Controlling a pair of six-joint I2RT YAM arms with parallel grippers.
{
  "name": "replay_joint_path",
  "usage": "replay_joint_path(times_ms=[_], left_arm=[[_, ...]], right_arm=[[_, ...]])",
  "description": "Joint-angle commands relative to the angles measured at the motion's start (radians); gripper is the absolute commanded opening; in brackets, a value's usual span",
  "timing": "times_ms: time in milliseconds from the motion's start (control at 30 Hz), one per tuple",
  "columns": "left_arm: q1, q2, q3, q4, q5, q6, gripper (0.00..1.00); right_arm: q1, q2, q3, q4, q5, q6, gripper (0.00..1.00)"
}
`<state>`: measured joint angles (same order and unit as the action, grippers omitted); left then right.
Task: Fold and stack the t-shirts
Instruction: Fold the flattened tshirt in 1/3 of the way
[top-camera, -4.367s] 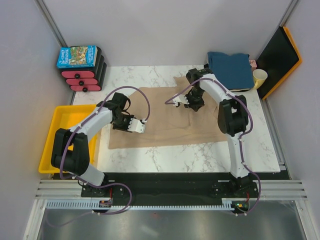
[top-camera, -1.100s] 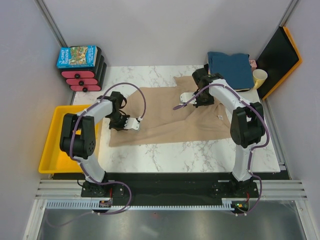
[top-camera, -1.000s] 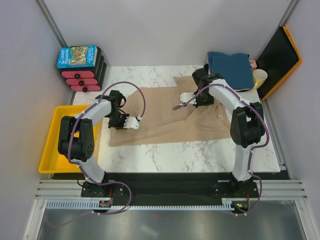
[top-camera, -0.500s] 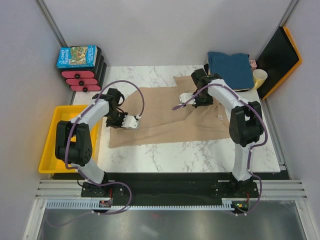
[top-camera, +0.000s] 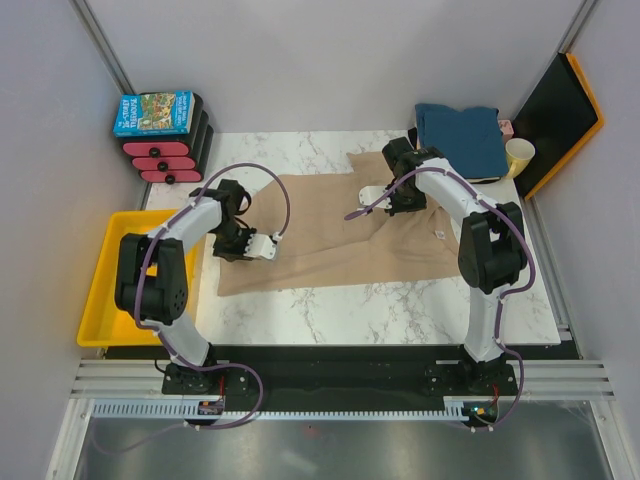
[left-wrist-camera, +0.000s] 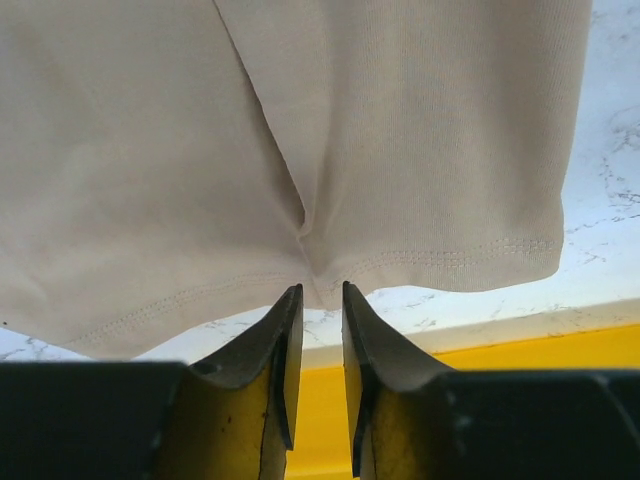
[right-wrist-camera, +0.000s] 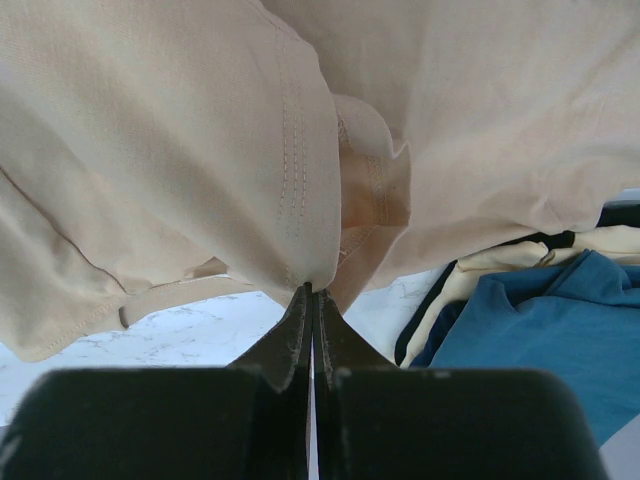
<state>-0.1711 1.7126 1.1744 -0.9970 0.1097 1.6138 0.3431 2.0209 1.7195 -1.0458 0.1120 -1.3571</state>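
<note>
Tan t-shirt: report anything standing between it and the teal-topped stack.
Only the right gripper with its arm does. The tan t-shirt lies close beside the teal-topped stack at the far right; only the right gripper, fingers shut on its cloth, is there.

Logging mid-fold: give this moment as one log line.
tan t-shirt: spread out | left gripper: open at its hem | right gripper: shut on its far side | teal t-shirt: folded, back right

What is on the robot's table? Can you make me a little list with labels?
Big shirt: tan shirt, spread out on the table
Left gripper: open, at the shirt's edge
Right gripper: shut on the tan shirt, pinching a fold
Pile: blue shirt on top, far right corner
Tray: yellow tray, left of the table
</note>
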Motion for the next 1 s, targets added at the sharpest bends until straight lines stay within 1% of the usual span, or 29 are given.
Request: replay_joint_path(times_ms=[0, 267, 367, 600, 667, 700, 733, 833, 967], left_arm=[[0.004, 0.027, 0.017, -0.009, 0.008, 0.003, 0.30], [0.004, 0.070, 0.030, 0.000, 0.019, -0.012, 0.29], [0.004, 0.074, 0.031, 0.001, 0.019, -0.014, 0.26], [0.004, 0.079, 0.030, 0.001, 0.021, -0.015, 0.13], [0.004, 0.079, 0.028, 0.001, 0.021, -0.015, 0.14], [0.004, 0.078, 0.030, 0.003, 0.019, -0.015, 0.21], [0.004, 0.076, 0.030, 0.004, 0.019, -0.017, 0.23], [0.004, 0.068, 0.034, 0.008, 0.015, -0.014, 0.27], [0.004, 0.059, 0.042, 0.008, 0.022, -0.015, 0.29]], right_arm=[[0.004, -0.004, 0.025, 0.010, 0.017, 0.006, 0.00], [0.005, 0.001, 0.031, 0.012, 0.015, 0.006, 0.00], [0.005, 0.002, 0.031, 0.010, 0.017, 0.006, 0.00], [0.005, 0.007, 0.035, 0.010, 0.017, 0.006, 0.00], [0.005, 0.006, 0.038, 0.009, 0.017, 0.004, 0.00], [0.007, 0.007, 0.038, 0.010, 0.017, 0.003, 0.00], [0.005, 0.007, 0.038, 0.010, 0.020, 0.003, 0.00], [0.004, 0.009, 0.042, 0.010, 0.020, 0.003, 0.00], [0.005, 0.013, 0.043, 0.010, 0.020, 0.001, 0.00]])
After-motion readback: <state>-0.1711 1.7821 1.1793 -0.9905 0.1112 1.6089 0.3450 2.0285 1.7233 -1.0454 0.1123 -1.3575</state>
